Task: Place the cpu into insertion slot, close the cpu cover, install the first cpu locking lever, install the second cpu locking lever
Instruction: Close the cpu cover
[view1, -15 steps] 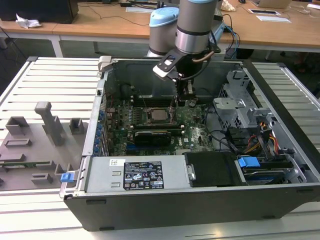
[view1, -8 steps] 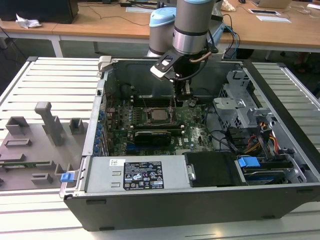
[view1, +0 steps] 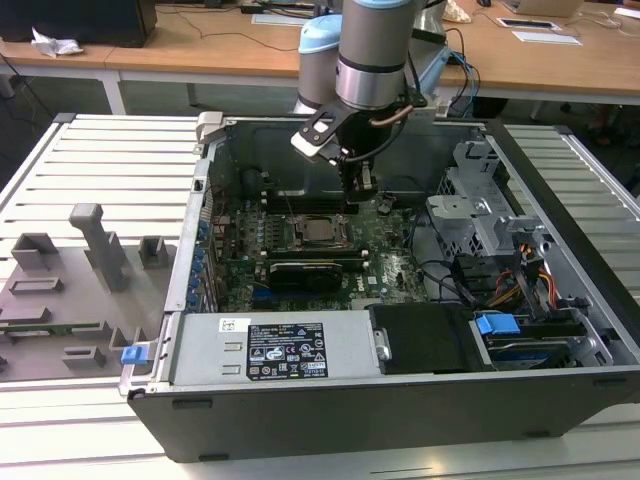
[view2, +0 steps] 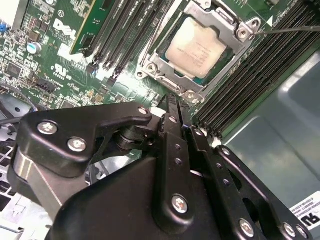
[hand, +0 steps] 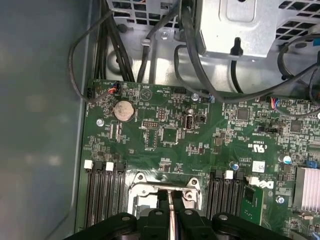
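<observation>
The cpu lies flat in the insertion slot on the green motherboard, its silvery-beige face up. The cpu cover is down around it, framing the chip in its window. A thin metal lever rod runs off from one corner of the socket. In the exterior view my gripper hangs just behind the socket, a little above the board. In both wrist views its black fingers are nearly closed, tips over the socket's edge, with something thin held between them.
The board sits deep in an open computer case. Long black memory slots flank the socket. Black cables and a metal drive cage crowd the exterior view's right. A power supply lies along the near side.
</observation>
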